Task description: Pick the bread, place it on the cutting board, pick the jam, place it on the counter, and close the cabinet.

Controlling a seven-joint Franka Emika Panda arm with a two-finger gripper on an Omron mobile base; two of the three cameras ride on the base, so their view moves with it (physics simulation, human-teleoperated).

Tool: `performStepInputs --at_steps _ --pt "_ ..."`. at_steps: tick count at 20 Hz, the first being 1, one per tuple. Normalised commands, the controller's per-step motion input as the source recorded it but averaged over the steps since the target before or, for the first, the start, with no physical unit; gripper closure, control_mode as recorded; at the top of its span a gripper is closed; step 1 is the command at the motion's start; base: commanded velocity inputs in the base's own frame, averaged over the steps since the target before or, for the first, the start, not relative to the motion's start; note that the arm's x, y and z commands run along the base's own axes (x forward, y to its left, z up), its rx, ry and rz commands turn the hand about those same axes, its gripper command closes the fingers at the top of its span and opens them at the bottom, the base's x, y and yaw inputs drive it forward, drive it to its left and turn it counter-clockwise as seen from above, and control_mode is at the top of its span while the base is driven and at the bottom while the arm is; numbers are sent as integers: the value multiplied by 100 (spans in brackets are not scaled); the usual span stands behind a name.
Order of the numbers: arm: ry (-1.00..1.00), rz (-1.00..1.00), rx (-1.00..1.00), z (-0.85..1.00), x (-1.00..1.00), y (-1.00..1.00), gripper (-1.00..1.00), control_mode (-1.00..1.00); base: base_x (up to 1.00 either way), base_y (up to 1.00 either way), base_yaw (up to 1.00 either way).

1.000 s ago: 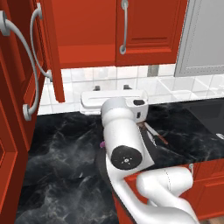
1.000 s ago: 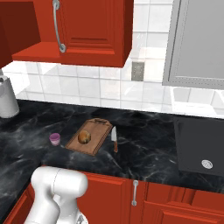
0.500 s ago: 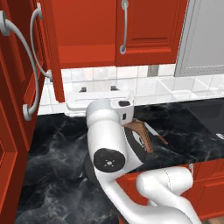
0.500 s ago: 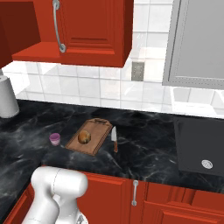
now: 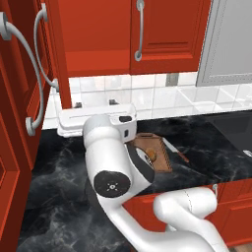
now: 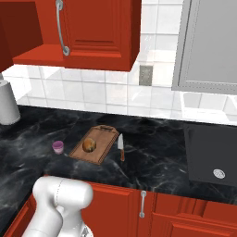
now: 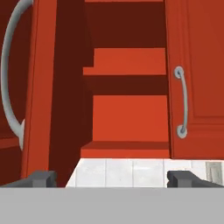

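The bread (image 6: 89, 146) lies on the cutting board (image 6: 101, 139); the same bread (image 5: 152, 155) and cutting board (image 5: 158, 145) peek out right of my arm. The purple jam (image 6: 58, 146) stands on the black counter (image 6: 157, 159), just left of the board. My gripper (image 5: 94, 104) hangs above the counter's back edge under the red cabinet (image 5: 98, 29), open, with nothing between its fingers. Through the hand view my gripper (image 7: 113, 179) faces the cabinet (image 7: 127, 105): bare shelves, the left door (image 7: 41, 87) swung open, the right door (image 7: 197, 78) shut.
A knife (image 6: 121, 148) lies right of the board. A grey canister (image 6: 7, 102) stands at the far left and a dark sink (image 6: 213, 155) at the right. The open door's long curved handle (image 5: 42, 54) juts out at my left, with a grey-fronted unit (image 6: 210, 44) at the upper right.
My arm has swung left and the hand has moved left along the backsplash, toward the open cabinet. The bread, jam and board have not moved.
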Motion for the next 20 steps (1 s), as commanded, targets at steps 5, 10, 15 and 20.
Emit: performStepInputs --at_steps 5,10,15,20 --pt "0 5 0 -26 23 32 -100 -100 0 0 0" --pt "0 3 0 -14 31 32 -100 -100 0 0 0" --pt "0 2 0 0 12 29 -100 -100 0 0 0" --pt "0 1 0 0 5 33 -100 -100 0 0 0"
